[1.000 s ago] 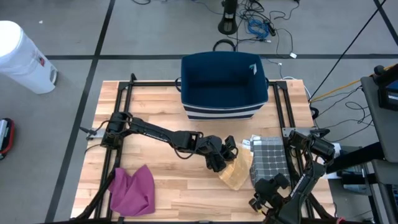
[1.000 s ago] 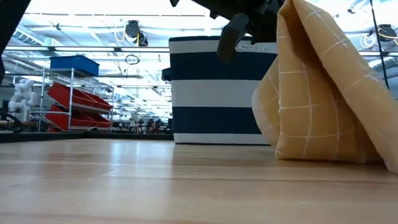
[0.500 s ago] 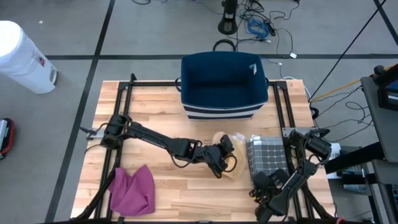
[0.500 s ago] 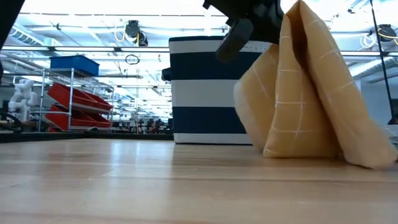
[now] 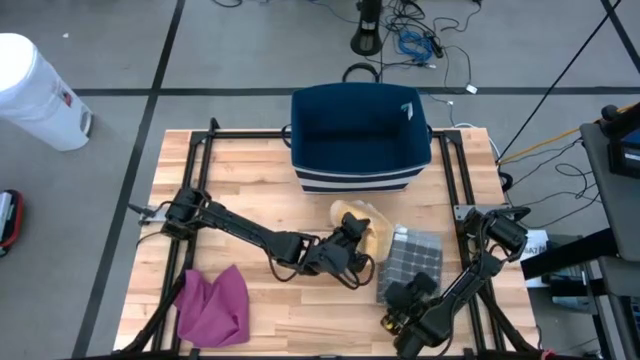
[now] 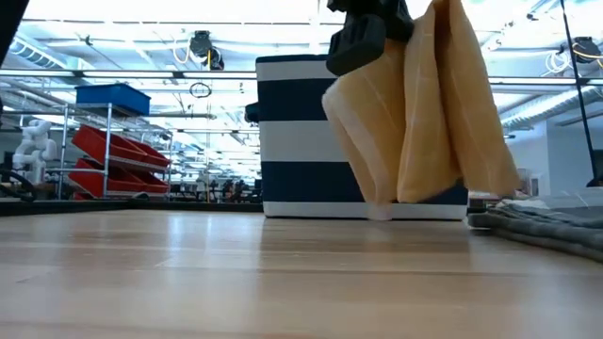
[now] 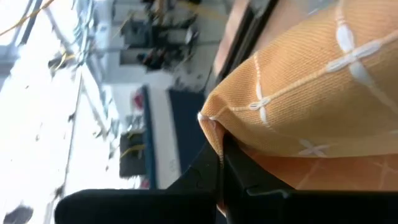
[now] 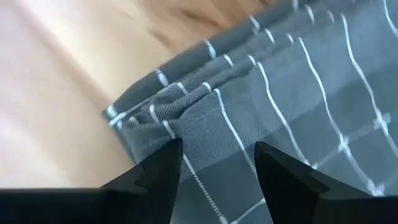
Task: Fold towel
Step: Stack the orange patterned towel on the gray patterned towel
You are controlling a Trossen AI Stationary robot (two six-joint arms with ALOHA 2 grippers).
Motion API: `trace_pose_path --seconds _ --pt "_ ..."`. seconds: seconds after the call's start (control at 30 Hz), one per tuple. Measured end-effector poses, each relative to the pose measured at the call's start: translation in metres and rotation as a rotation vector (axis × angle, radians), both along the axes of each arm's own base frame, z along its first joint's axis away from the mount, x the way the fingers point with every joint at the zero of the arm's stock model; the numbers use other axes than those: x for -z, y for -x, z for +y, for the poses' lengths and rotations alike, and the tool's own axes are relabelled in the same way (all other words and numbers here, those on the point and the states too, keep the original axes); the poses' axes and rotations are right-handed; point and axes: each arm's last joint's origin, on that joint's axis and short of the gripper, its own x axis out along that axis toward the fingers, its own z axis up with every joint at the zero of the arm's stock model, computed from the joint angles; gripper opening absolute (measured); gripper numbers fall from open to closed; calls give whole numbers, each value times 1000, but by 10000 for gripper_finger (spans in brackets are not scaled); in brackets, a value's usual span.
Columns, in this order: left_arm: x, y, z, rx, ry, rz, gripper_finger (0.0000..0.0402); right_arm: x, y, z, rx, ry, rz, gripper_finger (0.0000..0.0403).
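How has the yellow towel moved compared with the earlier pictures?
Yes. The left gripper, shut on the yellow towel, has lifted it and carried it toward the blue basket, so it hangs almost clear of the table.

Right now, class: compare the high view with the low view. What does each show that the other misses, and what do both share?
Only the high view shows the purple cloth at the table's near left corner, the white bin on the floor, and the right gripper open by the grey checked towel.

Only the low view shows the orange towel hanging clear of the wooden table, plus red shelving in the room behind.

Both show the left gripper shut on the orange towel, the grey towel, and the navy striped basket.
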Motion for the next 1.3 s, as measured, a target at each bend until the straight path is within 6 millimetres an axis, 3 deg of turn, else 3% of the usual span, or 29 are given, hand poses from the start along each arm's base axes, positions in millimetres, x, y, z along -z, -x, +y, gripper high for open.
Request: trace_pose_path --seconds 0.33,0.47,0.6,0.83,1.07,1.3 --pt "-6 -2 11 -117 -31 -55 2 -10 -59 -3 -225 26 -328 192" --pt "-6 -2 12 -146 -43 -55 2 -16 -73 -12 -313 55 -333 192" --pt "-6 -1 12 -165 -71 -35 2 -25 -57 -19 -273 -31 -176 184" --pt "-6 -1 13 -169 -73 -34 2 -31 -15 -7 -173 -113 17 162" --pt "-6 -2 15 -155 -62 -37 2 -31 3 7 -143 -167 54 155" --pt "-6 -2 15 -147 -59 -37 2 -5 11 6 -127 -221 28 155"
